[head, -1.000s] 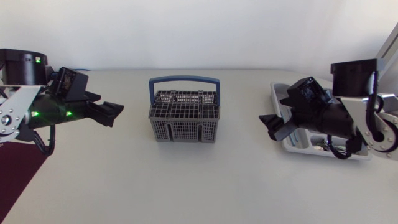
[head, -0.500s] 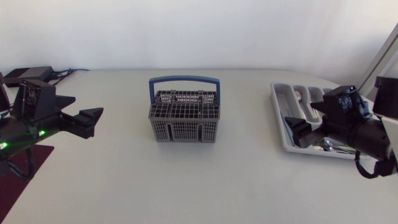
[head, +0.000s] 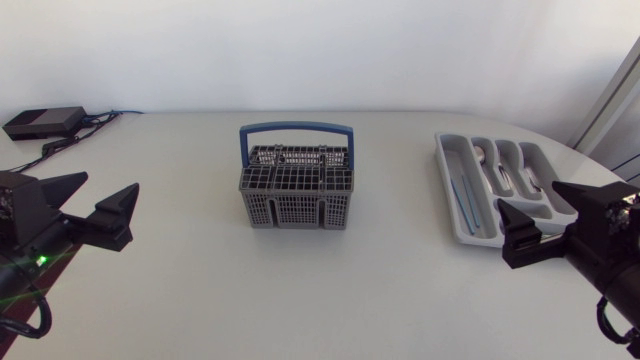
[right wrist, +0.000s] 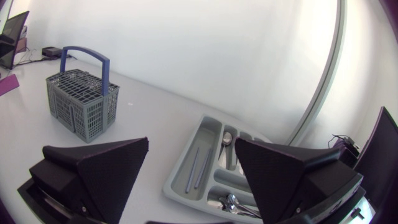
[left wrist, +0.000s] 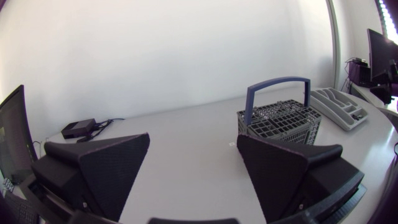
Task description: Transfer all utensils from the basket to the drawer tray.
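Note:
A grey mesh basket (head: 296, 190) with a blue handle stands mid-table; no utensil shows above its rim. The grey drawer tray (head: 452, 190) lies at the right, holding a spoon (head: 483, 153), two slender blue-grey pieces (head: 463, 200) and more cutlery (head: 530, 180). My left gripper (head: 98, 198) hangs open near the left edge, well clear of the basket. My right gripper (head: 555, 215) is open, just in front of the tray. In the left wrist view the basket (left wrist: 280, 121) sits ahead of the open gripper (left wrist: 196, 171). In the right wrist view the tray (right wrist: 186, 163) lies under the gripper (right wrist: 193, 171).
A black box (head: 45, 122) with cables lies at the back left corner. Bare tabletop surrounds the basket (right wrist: 81, 102) on all sides, and the tray (left wrist: 339, 106) lies near the right edge.
Both arms have drawn back toward the side edges and lower in the view. The right gripper left its place over the tray, uncovering it. Both stayed open.

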Motion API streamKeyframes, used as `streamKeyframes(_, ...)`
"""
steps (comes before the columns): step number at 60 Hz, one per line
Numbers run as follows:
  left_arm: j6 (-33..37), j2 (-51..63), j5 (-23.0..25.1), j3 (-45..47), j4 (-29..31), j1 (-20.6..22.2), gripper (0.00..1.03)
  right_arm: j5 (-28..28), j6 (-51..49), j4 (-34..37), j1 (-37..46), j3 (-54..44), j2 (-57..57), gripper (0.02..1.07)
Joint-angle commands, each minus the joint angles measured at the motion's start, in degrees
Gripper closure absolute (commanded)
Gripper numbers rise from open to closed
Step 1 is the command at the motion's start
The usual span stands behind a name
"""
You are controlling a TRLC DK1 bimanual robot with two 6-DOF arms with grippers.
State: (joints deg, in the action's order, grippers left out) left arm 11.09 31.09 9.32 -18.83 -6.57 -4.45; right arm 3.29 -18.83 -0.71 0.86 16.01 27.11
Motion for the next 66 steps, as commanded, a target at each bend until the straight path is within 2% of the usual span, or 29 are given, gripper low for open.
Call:
streamKeyframes(1, -1.42, -2.09, -0.45, 2.31, -1.43, -0.56, 0.05, -0.59, 3.20, -0.79, 0.11, -2.49, -2.77, 0.07)
streamKeyframes(51, -9.47, -26.29, -7.92, 16.11, 5.22, 3.61, 0.06, -3.29, 18.81, 0.71, -0.86, -16.00, -27.09, 0.07)
streamKeyframes(66, -11.09, -31.09, -9.32, 18.83, 6.57, 4.45, 0.06, -3.29, 18.83, 0.71, -0.86, -16.01, -27.11, 0.07)
